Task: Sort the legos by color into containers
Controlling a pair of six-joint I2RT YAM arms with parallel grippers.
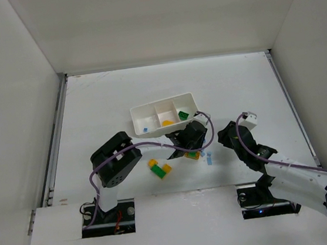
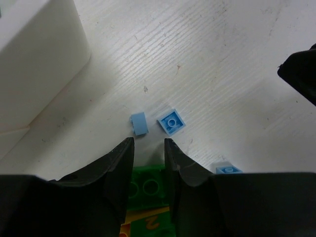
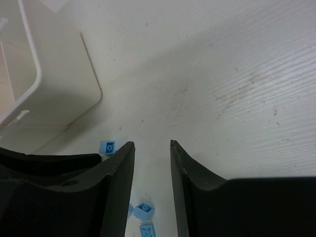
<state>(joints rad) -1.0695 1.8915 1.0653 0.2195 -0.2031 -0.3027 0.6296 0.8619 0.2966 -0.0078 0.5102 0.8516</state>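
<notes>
Standing over a green lego, the left gripper is narrow (held or not, I cannot tell), the right gripper half-open and empty; next I expect a lift to the tray, green compartment.

One tray, three compartments, two arms, four loose blue bricks

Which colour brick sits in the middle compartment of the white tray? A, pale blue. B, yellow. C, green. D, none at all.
B: in the top view the middle compartment of the tray holds a yellow brick, with a blue brick in the left compartment and a green brick in the right one.
</notes>
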